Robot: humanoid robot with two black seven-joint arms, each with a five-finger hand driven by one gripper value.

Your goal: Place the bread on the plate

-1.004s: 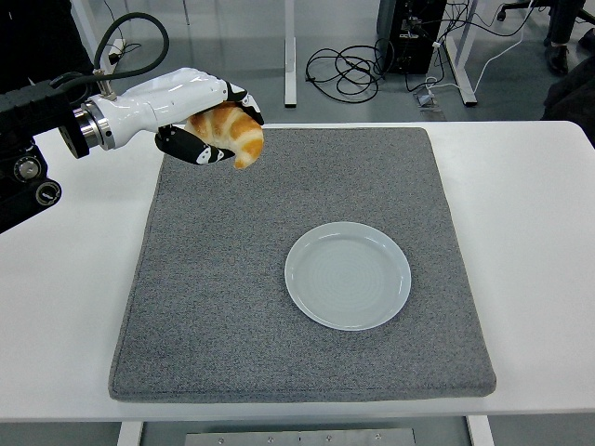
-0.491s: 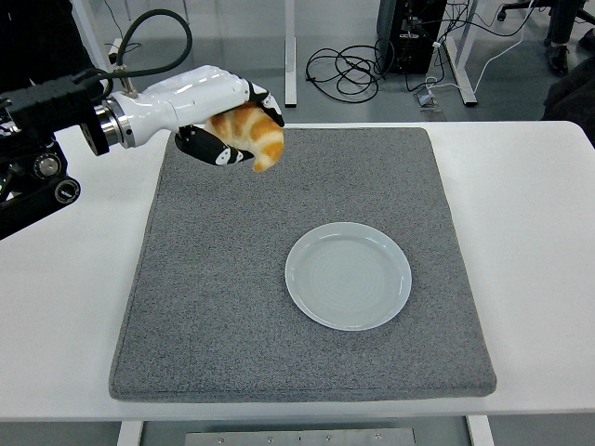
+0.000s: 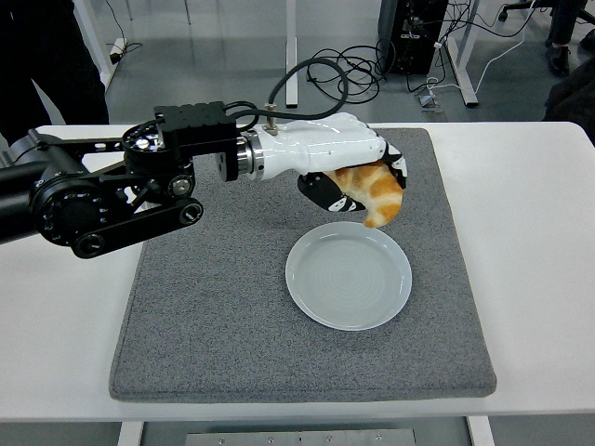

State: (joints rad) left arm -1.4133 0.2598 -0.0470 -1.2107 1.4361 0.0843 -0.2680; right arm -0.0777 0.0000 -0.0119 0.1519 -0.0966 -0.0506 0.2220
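The left hand point(image 3: 349, 177) had its fingers curled round the bread point(image 3: 372, 193), held in the air above the far rim of the plate point(image 3: 348, 276), evidently positioned for lowering onto it.

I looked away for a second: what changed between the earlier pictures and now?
The left hand, shut on the bread throughout, carried it from the mat's far left corner rightward and toward the near edge; it now hangs by the plate's far rim. Nothing was let go. The plate and grey mat stayed put.
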